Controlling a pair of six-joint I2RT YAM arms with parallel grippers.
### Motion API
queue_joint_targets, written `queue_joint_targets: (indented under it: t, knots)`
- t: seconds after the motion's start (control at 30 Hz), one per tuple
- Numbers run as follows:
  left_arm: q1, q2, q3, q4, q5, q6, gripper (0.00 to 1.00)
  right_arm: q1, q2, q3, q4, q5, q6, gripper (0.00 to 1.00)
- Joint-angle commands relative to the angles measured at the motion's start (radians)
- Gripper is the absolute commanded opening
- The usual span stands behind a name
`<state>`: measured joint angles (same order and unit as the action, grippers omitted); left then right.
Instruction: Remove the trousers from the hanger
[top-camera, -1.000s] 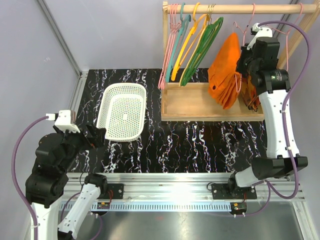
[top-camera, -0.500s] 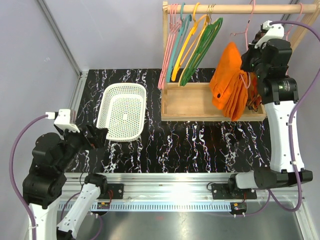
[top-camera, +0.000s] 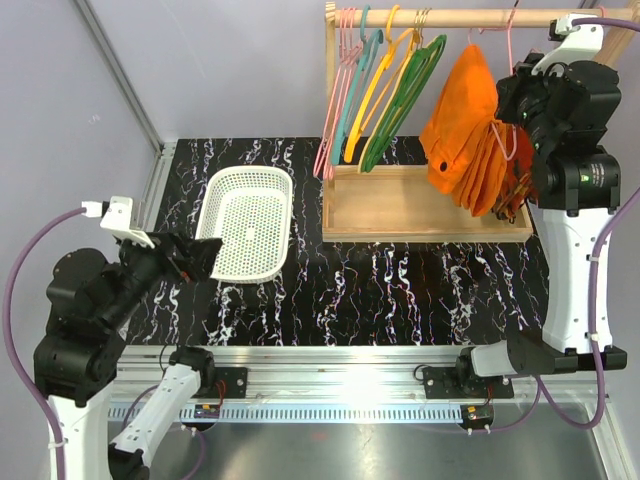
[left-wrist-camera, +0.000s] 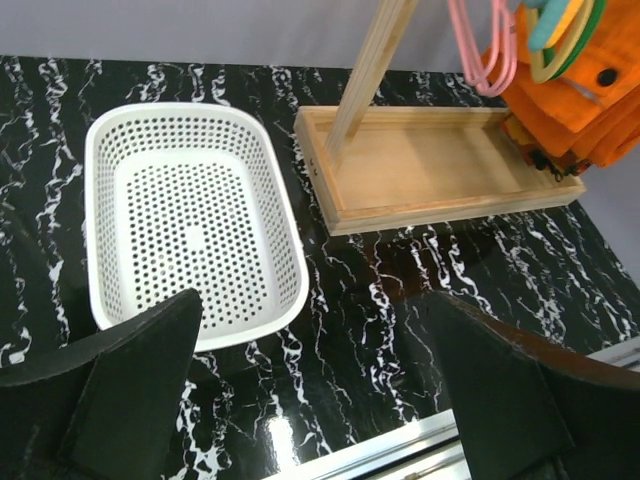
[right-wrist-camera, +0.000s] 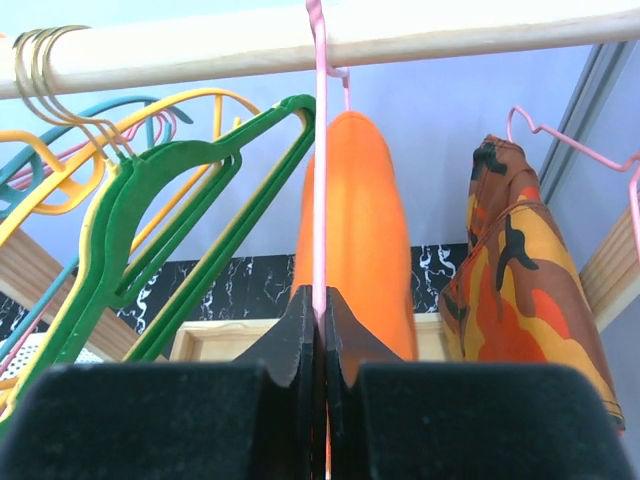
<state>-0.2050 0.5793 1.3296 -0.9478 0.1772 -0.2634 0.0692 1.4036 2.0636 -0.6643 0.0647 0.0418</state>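
Right gripper (right-wrist-camera: 319, 300), pinched on hanger (right-wrist-camera: 319, 160), now sits higher, at rail (right-wrist-camera: 460, 28); trousers (top-camera: 465, 120) still draped. Left gripper (left-wrist-camera: 315, 345) wide, empty.

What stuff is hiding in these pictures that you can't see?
- Right wrist view: the bottom of the hanger, hidden behind the right gripper shut on its wire.
- Top view: where the trousers drape over it, covered by their own folds.
- Top view: most of the camouflage garment, behind the trousers and right arm.
- Left wrist view: the fingers of the open left gripper, cut off by the bottom edge.
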Motion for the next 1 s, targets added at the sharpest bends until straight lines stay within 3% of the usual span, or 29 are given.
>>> queue_joint_targets:
  t: [0.0, 0.23, 0.33, 0.47, 0.63, 0.73, 0.77, 0.83, 0.87, 0.97]
  knots:
    - [-0.002, 0.045, 0.095, 0.098, 0.094, -0.022, 0.99, -0.006, -0.04, 0.099, 0.224, -0.046, 0.009, 0.0]
    - [-0.007, 0.161, 0.197, 0.178, 0.114, -0.034, 0.99, -0.005, -0.139, 0.11, 0.066, -0.085, 0.081, 0.0]
    - [-0.03, 0.208, 0.229, 0.22, 0.102, -0.033, 0.99, -0.003, -0.236, 0.035, 0.0, -0.085, 0.107, 0.0]
    - [-0.149, 0.272, 0.316, 0.181, 0.012, 0.018, 0.99, -0.003, -0.342, -0.037, -0.096, -0.14, 0.13, 0.0]
    - [-0.344, 0.358, 0.373, 0.121, -0.243, 0.098, 0.99, -0.005, -0.466, -0.173, -0.132, -0.21, 0.179, 0.0]
    - [-0.581, 0.369, 0.355, 0.148, -0.427, 0.081, 0.99, -0.005, -0.497, -0.235, -0.165, -0.269, 0.207, 0.0]
    - [-0.744, 0.363, 0.327, 0.164, -0.485, 0.073, 0.99, -0.005, -0.505, -0.253, -0.181, -0.27, 0.21, 0.0]
    - [-0.918, 0.364, 0.298, 0.217, -0.696, 0.053, 0.99, -0.005, -0.541, -0.311, -0.187, -0.255, 0.219, 0.0]
    - [-1.091, 0.387, 0.28, 0.237, -0.781, 0.052, 0.99, -0.005, -0.557, -0.327, -0.193, -0.247, 0.221, 0.0]
    - [-1.372, 0.5, 0.24, 0.338, -1.208, 0.073, 0.99, -0.003, -0.606, -0.355, -0.222, -0.244, 0.231, 0.0]
